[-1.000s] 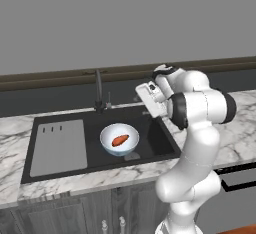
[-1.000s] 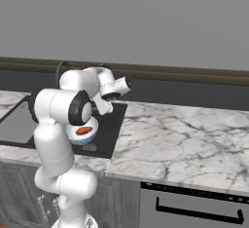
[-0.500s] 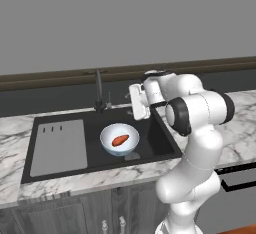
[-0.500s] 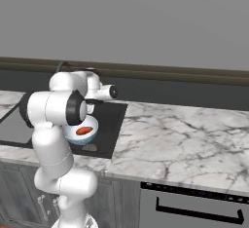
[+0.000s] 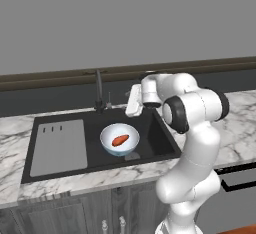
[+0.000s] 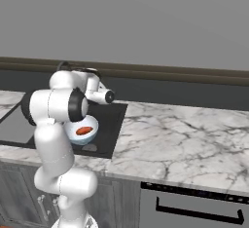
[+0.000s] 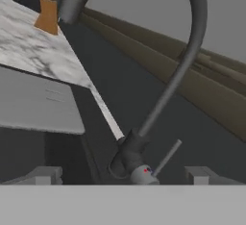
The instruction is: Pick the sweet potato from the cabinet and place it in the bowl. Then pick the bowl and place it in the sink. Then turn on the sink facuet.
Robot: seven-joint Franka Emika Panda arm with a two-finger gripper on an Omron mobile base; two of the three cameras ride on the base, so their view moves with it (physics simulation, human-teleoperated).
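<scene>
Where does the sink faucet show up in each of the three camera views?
Left base view: the faucet stands at the back rim of the sink, left of the gripper.
Right base view: I can make out only the top of its spout, just above the arm's upper joint; the arm covers the rest.
Hand view: its curved spout rises from the base at bottom centre.
Shared landmark: the grey drainboard.

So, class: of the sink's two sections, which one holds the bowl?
The open black basin on the right holds the bowl; the left section is a flat grey ribbed drainboard with nothing on it.
</scene>
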